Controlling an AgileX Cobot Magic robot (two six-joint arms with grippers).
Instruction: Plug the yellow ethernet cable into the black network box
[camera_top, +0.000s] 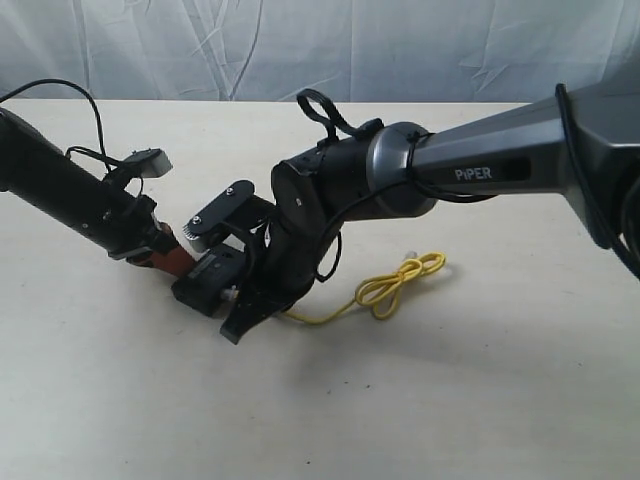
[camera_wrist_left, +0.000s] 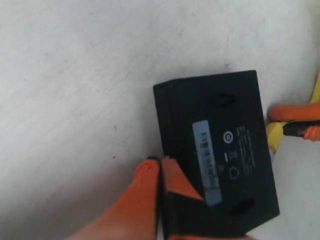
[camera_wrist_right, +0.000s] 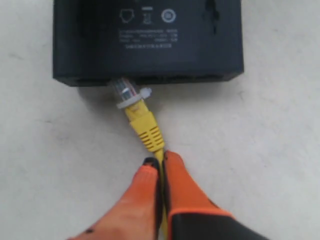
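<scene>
Right wrist view — one yellow cable (camera_wrist_right: 145, 127), one black box (camera_wrist_right: 150, 50)

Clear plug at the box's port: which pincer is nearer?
Right. The right pincer pinches the yellow ethernet cable just behind the clear plug. The left pincer sits at the far side of the black network box, away from the plug.

Matt plastic network box (camera_wrist_right: 150, 45), clear plastic plug (camera_wrist_right: 125, 90), smooth yellow cable (camera_wrist_right: 145, 127)
</scene>
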